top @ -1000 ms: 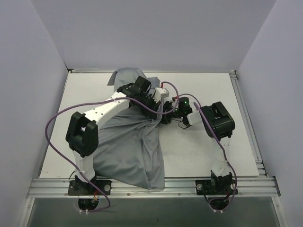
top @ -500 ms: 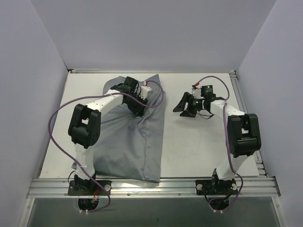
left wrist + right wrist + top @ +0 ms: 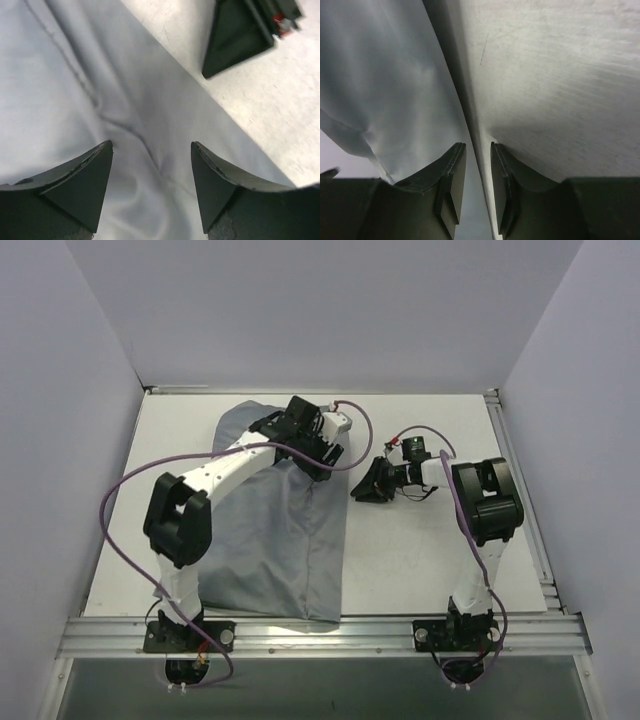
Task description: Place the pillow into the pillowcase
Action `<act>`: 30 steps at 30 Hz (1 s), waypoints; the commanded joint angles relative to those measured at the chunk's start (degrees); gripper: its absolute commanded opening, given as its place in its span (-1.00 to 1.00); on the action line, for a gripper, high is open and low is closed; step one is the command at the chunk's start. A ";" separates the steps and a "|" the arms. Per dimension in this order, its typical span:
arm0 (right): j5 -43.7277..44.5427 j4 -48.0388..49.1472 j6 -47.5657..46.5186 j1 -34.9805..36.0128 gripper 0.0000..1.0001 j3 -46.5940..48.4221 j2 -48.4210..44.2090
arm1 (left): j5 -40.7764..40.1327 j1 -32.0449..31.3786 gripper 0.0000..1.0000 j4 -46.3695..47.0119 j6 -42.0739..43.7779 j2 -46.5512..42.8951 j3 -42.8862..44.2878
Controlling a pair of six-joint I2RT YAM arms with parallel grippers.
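Note:
The grey pillowcase (image 3: pixel 270 530) lies flat and long on the white table, running from the back to the front rail. The pillow shows in no view. My left gripper (image 3: pixel 325 455) hovers over the pillowcase's right part. Its fingers (image 3: pixel 85 175) stand wide apart above the wrinkled cloth (image 3: pixel 75 75) with nothing between them. My right gripper (image 3: pixel 362 490) sits low on the table just right of the pillowcase's right edge. Its jaws (image 3: pixel 477 147) keep a narrow gap, and the cloth's edge (image 3: pixel 465 115) lines up with that gap. No cloth looks pinched.
Bare white table (image 3: pixel 420 550) lies to the right of the pillowcase. The right gripper's black finger (image 3: pixel 235 40) shows close ahead of the left gripper. Purple cables (image 3: pixel 130 490) loop off both arms. A metal rail (image 3: pixel 320 630) edges the front, and walls enclose three sides.
The left gripper opened and let go of the cloth. The bunched pillowcase now lies spread flat. The right arm swung out to the right, then came back to the pillowcase's edge with narrower jaws.

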 commanded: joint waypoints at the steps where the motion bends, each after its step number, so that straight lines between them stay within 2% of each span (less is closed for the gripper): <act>1: 1.03 0.90 0.95 0.40 -0.42 -3.33 -0.52 | -6.91 -0.35 0.43 -0.37 -3.58 6.60 3.25; 2: 0.50 0.72 0.77 0.49 -0.39 -3.68 -1.13 | -7.45 -0.35 0.39 -0.38 -3.75 7.56 4.04; 4: 0.23 0.46 0.42 0.84 -0.38 -4.91 -1.57 | -6.67 -0.52 -0.21 -0.38 -3.58 10.29 5.53; 5: 0.41 0.37 0.16 0.93 -0.38 -5.35 -1.84 | -2.31 -1.04 -0.66 -0.55 -2.28 10.91 6.76; 6: 0.50 0.28 -0.02 1.10 -0.38 -5.70 -1.93 | -1.14 -2.09 -1.00 -0.55 -2.00 11.26 9.90; 10: 0.32 0.37 0.59 1.36 -0.38 -3.78 0.08 | 8.96 -14.10 -1.00 -0.81 1.17 10.04 17.65; 11: 0.06 0.46 1.47 1.63 -0.38 -3.16 0.53 | 13.16 -15.45 -1.00 -0.90 0.99 10.12 18.89; 12: -0.47 0.55 1.82 2.41 -0.38 -2.46 0.97 | 13.64 -16.68 -1.00 -0.90 0.47 10.47 19.94; 15: -2.30 2.12 3.75 4.43 -0.37 -0.61 1.68 | 17.32 -16.61 -0.90 -0.99 -0.42 11.26 19.69; 18: -5.12 8.53 8.67 5.14 -0.35 -2.10 1.77 | 21.35 -11.70 -0.50 -1.08 -1.91 8.04 15.66; 19: -5.82 9.76 9.03 5.15 -0.35 -2.62 1.16 | 21.72 -9.86 -0.24 -0.99 -2.61 6.36 13.21; 20: -6.01 10.04 9.12 4.88 -0.34 -3.93 0.71 | 21.73 -6.71 0.16 -0.90 -4.01 4.43 11.71; 22: -6.09 10.30 8.68 4.19 -0.33 -5.70 -0.86 | 18.94 -3.79 0.47 -1.43 -4.20 -1.72 8.98; 23: -6.10 10.48 8.68 3.74 -0.33 -7.62 -1.39 | 16.30 -1.51 0.71 -1.87 -3.33 -4.00 5.57; 26: -5.75 12.85 9.82 3.82 -0.29 -10.70 -3.50 | 4.35 0.88 0.82 -4.58 -1.13 -11.56 -0.93; 30: -4.43 12.33 8.69 6.55 -0.22 -11.16 -3.95 | -5.94 2.55 0.83 -7.32 0.72 -13.52 -10.61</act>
